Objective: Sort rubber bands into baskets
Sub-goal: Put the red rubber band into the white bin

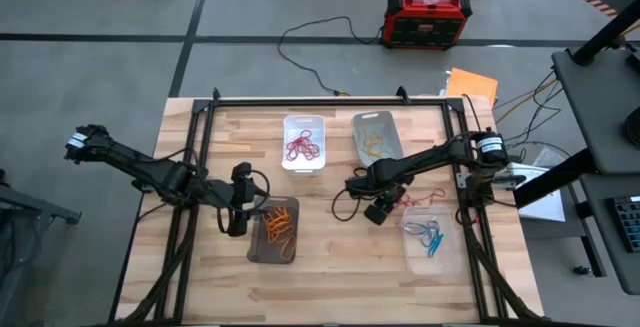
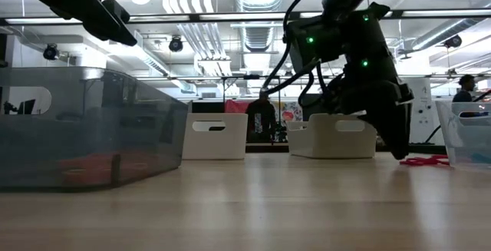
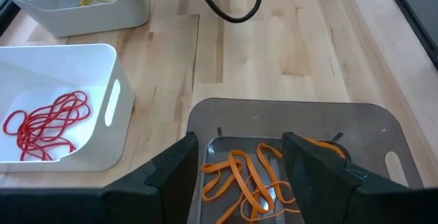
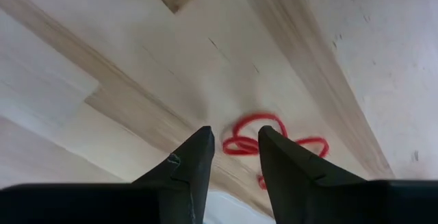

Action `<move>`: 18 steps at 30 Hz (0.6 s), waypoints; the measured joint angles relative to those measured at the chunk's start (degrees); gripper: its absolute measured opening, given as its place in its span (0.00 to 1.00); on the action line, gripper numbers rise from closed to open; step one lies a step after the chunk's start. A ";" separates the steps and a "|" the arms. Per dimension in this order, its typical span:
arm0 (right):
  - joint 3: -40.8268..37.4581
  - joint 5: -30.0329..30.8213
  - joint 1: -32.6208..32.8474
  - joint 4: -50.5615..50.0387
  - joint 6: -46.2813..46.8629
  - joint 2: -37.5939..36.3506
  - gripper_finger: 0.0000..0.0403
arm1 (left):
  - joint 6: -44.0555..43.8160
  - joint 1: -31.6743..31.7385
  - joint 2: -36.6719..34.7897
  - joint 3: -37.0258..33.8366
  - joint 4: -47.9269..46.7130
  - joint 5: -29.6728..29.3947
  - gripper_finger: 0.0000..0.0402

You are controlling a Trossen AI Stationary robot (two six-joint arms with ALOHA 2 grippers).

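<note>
Right claw point(image 4: 234, 148) over flat, tangled red bands point(image 4: 274, 140)

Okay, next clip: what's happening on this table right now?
Two arms are sorting rubber bands by colour into four baskets. The right hand is down at the wooden table, its fingers either side of loose red rubber bands lying there; nothing is lifted yet. The left hand hovers open over the dark basket holding orange bands. Red bands sit in the white basket, yellowish ones in the grey basket, blue ones in the clear basket.
</note>
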 joint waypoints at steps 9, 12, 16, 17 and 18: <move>-1.64 0.04 -0.07 1.30 -1.04 0.00 0.19 | 0.02 0.00 0.00 0.00 0.02 0.02 0.48; -2.91 0.00 -0.07 1.60 -1.07 0.00 0.16 | 0.04 0.00 0.00 0.00 0.02 0.00 0.48; -4.22 -0.14 -0.09 3.99 -2.85 -0.15 0.13 | 0.04 0.00 0.00 0.00 -0.03 0.00 0.48; -4.30 -0.18 -0.09 4.34 -3.40 -0.15 0.11 | 0.04 0.00 0.00 0.00 -0.08 0.00 0.48; -4.31 -0.20 -0.09 4.74 -4.16 -0.15 0.09 | 0.04 0.00 0.00 0.00 -0.09 0.00 0.48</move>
